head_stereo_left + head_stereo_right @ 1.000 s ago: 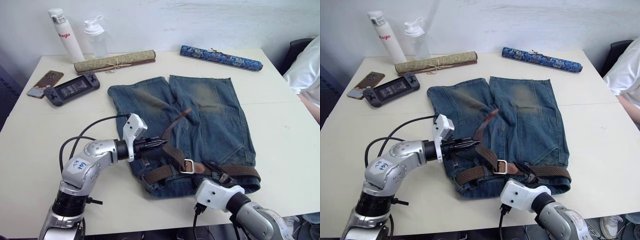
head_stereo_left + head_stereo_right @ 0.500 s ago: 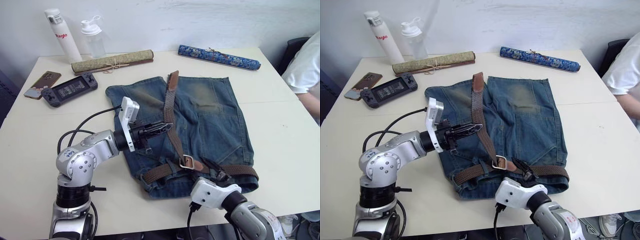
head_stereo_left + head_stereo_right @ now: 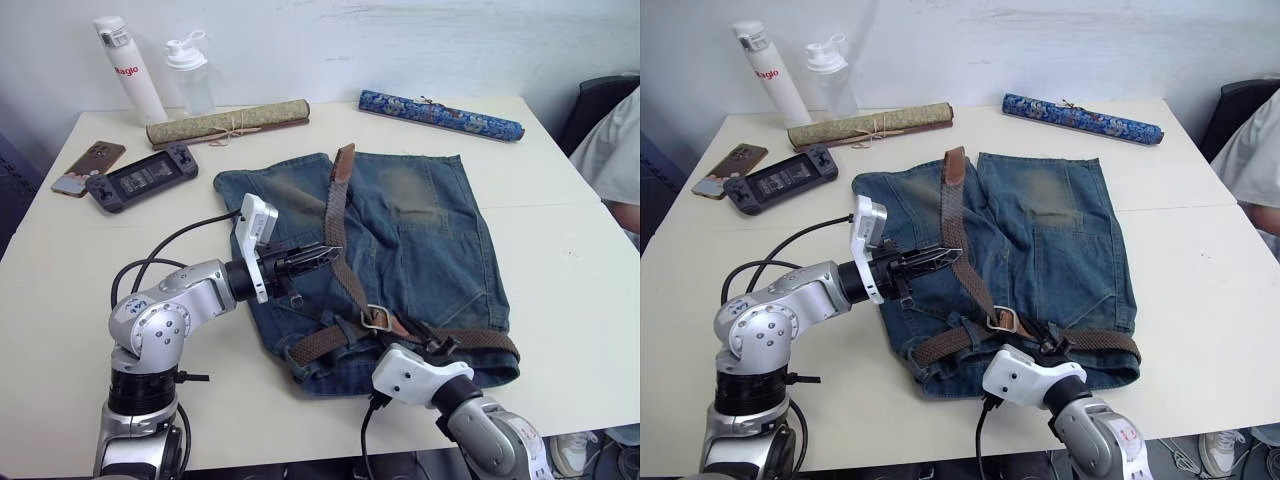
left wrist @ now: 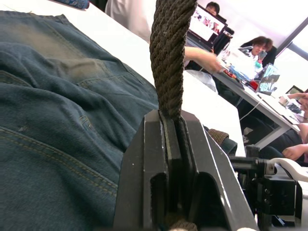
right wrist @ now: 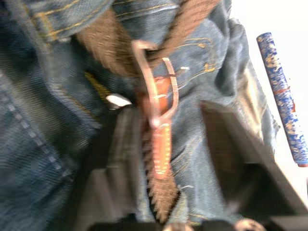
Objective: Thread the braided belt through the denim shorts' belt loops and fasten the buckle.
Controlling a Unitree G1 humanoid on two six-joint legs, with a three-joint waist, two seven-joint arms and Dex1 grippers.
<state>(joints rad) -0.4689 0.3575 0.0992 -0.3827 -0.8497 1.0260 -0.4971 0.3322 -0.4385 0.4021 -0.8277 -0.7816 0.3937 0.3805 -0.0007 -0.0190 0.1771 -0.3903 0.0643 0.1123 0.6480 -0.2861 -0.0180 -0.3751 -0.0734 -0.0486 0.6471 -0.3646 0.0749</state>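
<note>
White matte tabletop (image 3: pixel 560 260), pale wall behind. Faded blue denim shorts (image 3: pixel 420 240) flat at centre, yellowish worn patches on both wide legs, waistband toward the near edge. Woven olive-brown braided belt (image 3: pixel 340 255) running up the left leg to a tan leather tip, rest lying along the waistband. Left gripper (image 3: pixel 325 254) pinched tight on the braided belt mid-strap, rope-like weave rising between the black fingers (image 4: pixel 144 168). Silver rectangular buckle (image 3: pixel 375 318) on brown leather, resting on denim. Right gripper (image 3: pixel 440 345) half open and closing, fingers either side of the strap just behind the buckle.
</note>
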